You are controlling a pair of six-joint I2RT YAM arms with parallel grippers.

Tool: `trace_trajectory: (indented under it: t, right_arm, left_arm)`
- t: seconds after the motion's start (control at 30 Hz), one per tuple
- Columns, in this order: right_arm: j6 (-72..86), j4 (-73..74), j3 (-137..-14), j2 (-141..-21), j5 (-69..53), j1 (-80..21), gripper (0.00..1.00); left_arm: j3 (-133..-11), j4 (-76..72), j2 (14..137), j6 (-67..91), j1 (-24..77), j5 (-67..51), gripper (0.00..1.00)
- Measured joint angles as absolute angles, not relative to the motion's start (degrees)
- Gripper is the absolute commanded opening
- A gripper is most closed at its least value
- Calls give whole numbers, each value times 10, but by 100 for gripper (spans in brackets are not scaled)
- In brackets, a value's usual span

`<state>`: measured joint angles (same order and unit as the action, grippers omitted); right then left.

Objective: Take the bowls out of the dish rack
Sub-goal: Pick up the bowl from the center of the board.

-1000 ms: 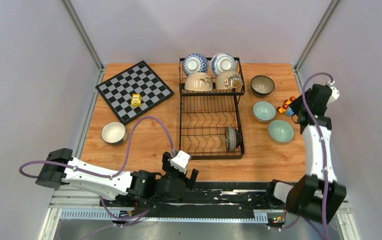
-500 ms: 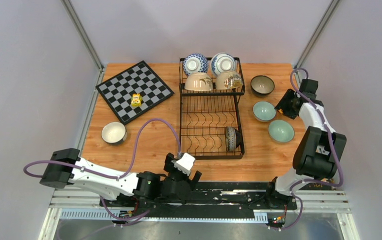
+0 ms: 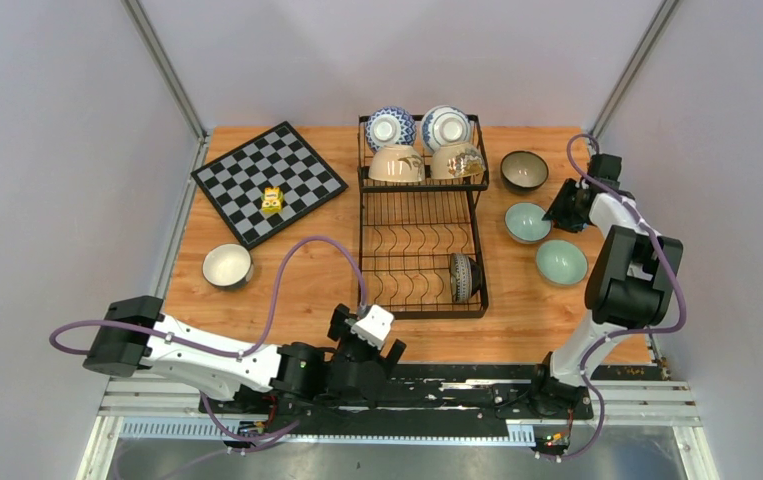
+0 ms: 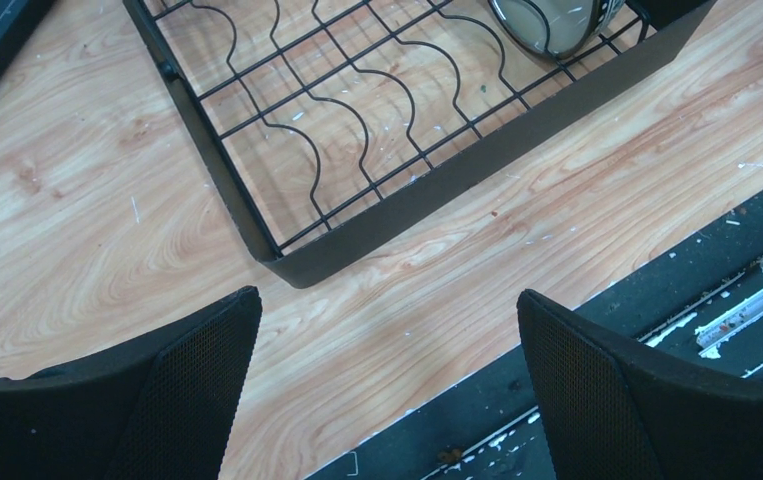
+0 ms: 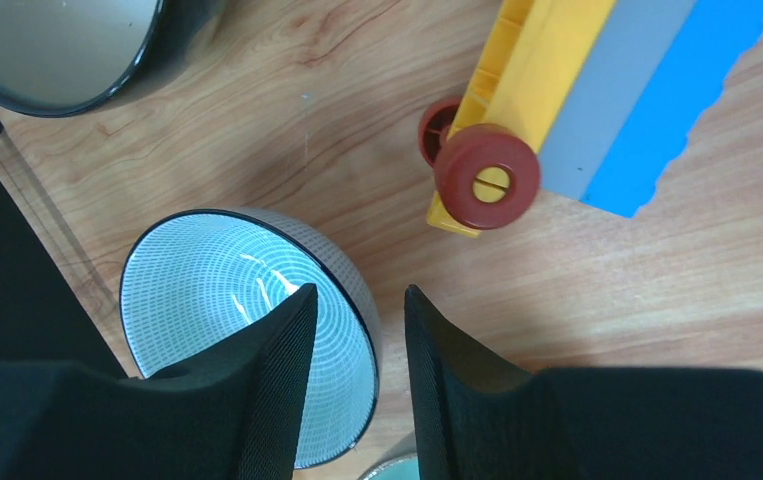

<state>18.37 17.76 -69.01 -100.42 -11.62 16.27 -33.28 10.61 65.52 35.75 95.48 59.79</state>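
The right end effector point(image 5: 359, 292) hangs over the pale teal bowl point(image 5: 247, 340) at centre right of the overhead view. Its fingers are part-way apart and astride the bowl's rim, one over the inside and one outside. A strip of wood shows between the wall and the outer finger, so it is pinching nothing, and the bowl sits upright on the worktop point(image 3: 297, 270). This spot looks like the drop zone: a second teal bowl point(image 3: 561, 262) and a dark-glazed bowl point(image 3: 524, 170) stand just beside it, clear of the toy truck point(image 5: 567, 100).

The left end effector point(image 4: 387, 310) is spread wide and empty, low over the near edge of the worktop by the dish rack point(image 3: 422, 313), probably parked out of the way.

Five bowls remain in the rack. Two blue-and-white bowls point(image 3: 390, 128) and two beige bowls point(image 3: 396, 163) sit upside down in the upper basket. A dark patterned bowl point(image 3: 462, 277) stands on edge between the lower tray's dividers.
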Motion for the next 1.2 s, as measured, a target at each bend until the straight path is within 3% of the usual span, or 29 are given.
trace_trajectory:
  t: [0.5,0.8,1.2]
  right_arm:
    - [182,175,-689,-1016,-116,154,18]
    - [184,176,-676,-1013,-129,154,0]
    - [208,194,-669,-905,-140,154,0]
  left_arm:
    - [-338,108,675,343,953,608,100]
    - [-338,110,672,354,951,607,100]
    - [-336,132,636,379,950,611,100]
